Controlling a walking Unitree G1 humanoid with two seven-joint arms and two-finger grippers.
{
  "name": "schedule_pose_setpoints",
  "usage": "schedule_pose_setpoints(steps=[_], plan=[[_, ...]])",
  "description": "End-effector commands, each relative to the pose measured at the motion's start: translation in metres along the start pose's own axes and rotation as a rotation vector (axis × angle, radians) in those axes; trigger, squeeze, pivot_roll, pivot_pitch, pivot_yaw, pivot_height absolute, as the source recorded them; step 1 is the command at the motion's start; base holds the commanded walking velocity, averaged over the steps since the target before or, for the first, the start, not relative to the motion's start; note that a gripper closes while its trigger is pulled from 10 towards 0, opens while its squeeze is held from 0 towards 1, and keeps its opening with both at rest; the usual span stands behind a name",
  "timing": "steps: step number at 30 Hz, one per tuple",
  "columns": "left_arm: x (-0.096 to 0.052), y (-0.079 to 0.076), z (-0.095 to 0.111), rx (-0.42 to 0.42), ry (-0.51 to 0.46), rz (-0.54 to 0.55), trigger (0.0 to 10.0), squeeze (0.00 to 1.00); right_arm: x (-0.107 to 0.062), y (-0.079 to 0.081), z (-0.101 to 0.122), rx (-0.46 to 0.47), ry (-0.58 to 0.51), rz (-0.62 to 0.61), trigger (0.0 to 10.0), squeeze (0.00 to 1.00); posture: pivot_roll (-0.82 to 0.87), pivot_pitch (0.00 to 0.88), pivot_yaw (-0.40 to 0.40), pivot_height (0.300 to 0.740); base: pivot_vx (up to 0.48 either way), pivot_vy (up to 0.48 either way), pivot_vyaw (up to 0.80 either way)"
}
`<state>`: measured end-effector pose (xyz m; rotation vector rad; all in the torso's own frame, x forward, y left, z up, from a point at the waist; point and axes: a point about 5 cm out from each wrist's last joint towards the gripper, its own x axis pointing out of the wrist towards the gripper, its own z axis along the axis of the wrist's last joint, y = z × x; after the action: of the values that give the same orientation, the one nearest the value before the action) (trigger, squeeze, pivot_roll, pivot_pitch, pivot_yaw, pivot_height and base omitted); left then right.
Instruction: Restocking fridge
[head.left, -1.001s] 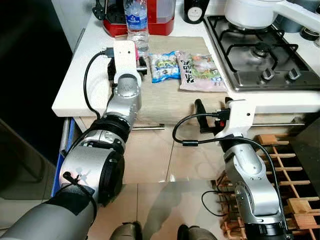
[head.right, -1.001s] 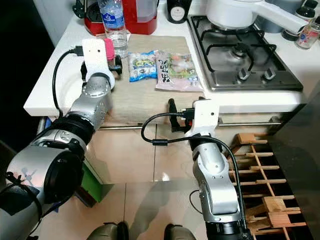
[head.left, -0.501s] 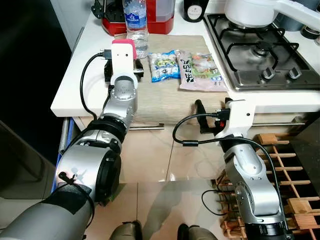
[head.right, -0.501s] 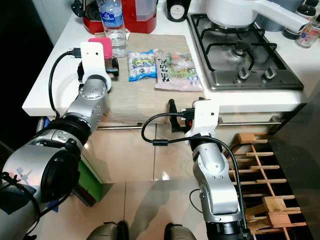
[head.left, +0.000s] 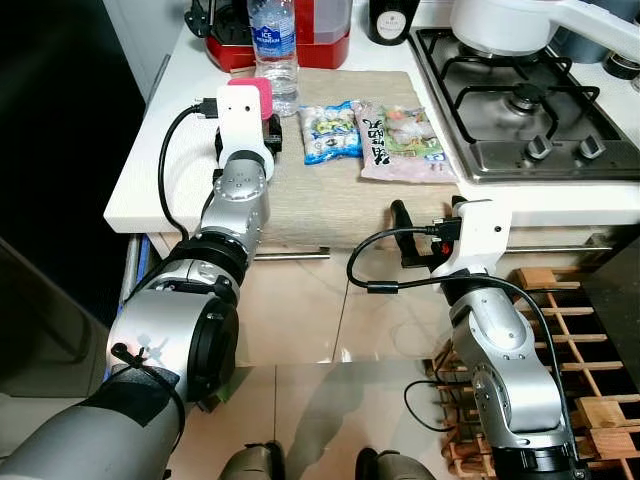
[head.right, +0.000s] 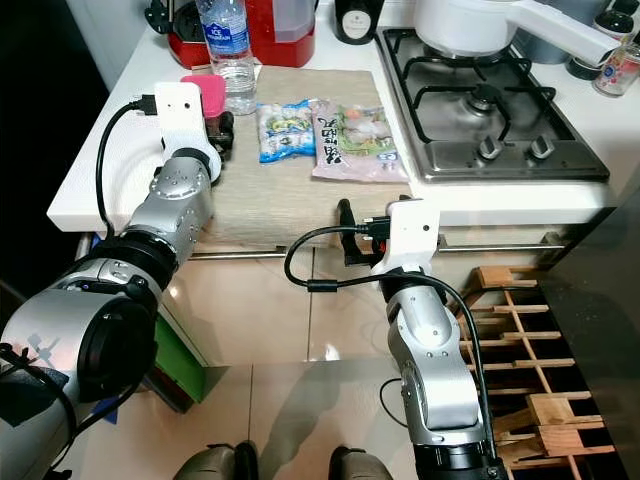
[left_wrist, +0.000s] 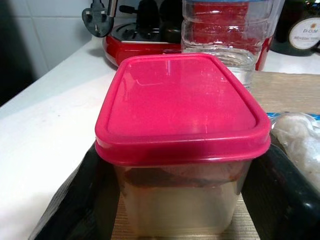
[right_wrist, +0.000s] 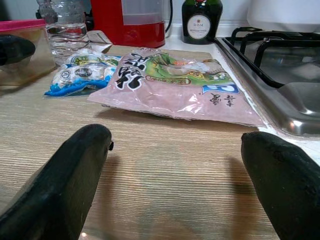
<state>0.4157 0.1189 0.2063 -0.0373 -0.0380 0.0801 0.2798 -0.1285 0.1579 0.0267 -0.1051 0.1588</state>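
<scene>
Container (left_wrist: 180, 145) with pink lid straddled by left claw (left_wrist: 175, 200), fingers either side but not visibly clamped (right claw (right_wrist: 175, 185) spread wide, idle at surface (head.left: 330, 205) edge), at ten o'clock from snack packets (head.left: 385, 135): squeeze evenly, lift level.

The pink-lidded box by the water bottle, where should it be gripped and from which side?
Grip the box on its two clear side walls just under the lid, coming in level from the counter's front edge. It stands upright, its sides are flat, and the overhanging lid rim should stop it slipping down. The left gripper already has a finger on each side.
</scene>
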Motion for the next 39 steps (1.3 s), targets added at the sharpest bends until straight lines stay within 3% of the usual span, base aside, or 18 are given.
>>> schedule_pose_setpoints(steps=[1,7,11,12,13,15,18,19,25,26,28,31,39], plan=[[-0.003,-0.006,-0.014,-0.033,0.075,-0.033,0.0,0.0,-0.001,-0.001,0.001,-0.001,0.003,-0.004,10.0,0.0,-0.22,0.111,0.019,0.74,0.0,0.0,0.0],[-0.004,-0.005,-0.01,-0.03,0.022,-0.069,0.0,0.0,0.008,-0.002,0.003,0.001,-0.015,-0.007,10.0,0.0,-0.21,0.071,0.022,0.74,0.0,0.0,0.0],[-0.007,0.002,0.02,0.038,-0.219,-0.102,0.0,0.0,0.016,-0.007,0.009,-0.019,-0.051,-0.009,10.0,0.0,-0.18,0.037,0.012,0.74,0.0,0.0,0.0],[-0.007,0.002,0.02,0.038,-0.219,-0.102,0.0,0.0,0.016,-0.007,0.009,-0.019,-0.051,-0.009,10.0,0.0,-0.18,0.037,0.012,0.74,0.0,0.0,0.0],[-0.014,0.008,0.03,0.046,-0.303,-0.128,0.0,0.0,0.018,-0.01,0.011,-0.021,-0.061,-0.023,10.0,0.0,-0.17,0.023,0.008,0.74,0.0,0.0,0.0],[-0.022,0.012,0.037,0.039,-0.363,-0.151,0.0,0.0,0.02,-0.013,0.011,-0.023,-0.068,-0.032,10.0,0.0,-0.15,0.01,0.005,0.74,0.0,0.0,0.0],[-0.031,0.016,0.039,0.032,-0.4,-0.164,0.0,0.0,0.02,-0.014,0.01,-0.026,-0.074,-0.038,10.0,0.0,-0.13,0.0,0.004,0.74,0.0,0.0,0.0],[-0.044,0.021,0.041,0.044,-0.45,-0.178,0.0,0.0,0.021,-0.014,0.008,-0.028,-0.08,-0.04,10.0,0.0,-0.12,0.0,0.006,0.74,0.0,0.0,0.0],[-0.074,0.03,0.044,0.123,-0.531,-0.181,0.0,0.0,0.026,-0.017,0.012,-0.053,-0.133,-0.078,10.0,0.0,-0.08,0.0,0.009,0.74,0.0,0.0,0.0],[-0.085,0.032,0.037,0.16,-0.524,-0.172,10.0,0.0,0.022,-0.023,0.018,-0.041,-0.167,-0.138,10.0,0.0,-0.08,0.0,0.011,0.74,0.0,0.0,0.0],[-0.09,0.032,0.034,0.174,-0.516,-0.167,10.0,0.0,0.021,-0.027,0.021,-0.033,-0.184,-0.173,10.0,0.0,-0.08,0.0,0.01,0.74,0.0,0.0,0.0],[-0.099,0.038,0.019,0.124,-0.459,-0.149,10.0,0.0,0.009,-0.028,0.021,-0.067,-0.185,-0.156,10.0,0.0,-0.08,0.0,-0.003,0.74,0.0,0.0,0.0],[-0.104,0.033,0.008,0.112,-0.397,-0.126,10.0,0.0,0.017,-0.033,0.01,-0.098,-0.139,-0.124,10.0,0.0,-0.09,0.0,-0.021,0.74,-0.074,0.0,0.0]])
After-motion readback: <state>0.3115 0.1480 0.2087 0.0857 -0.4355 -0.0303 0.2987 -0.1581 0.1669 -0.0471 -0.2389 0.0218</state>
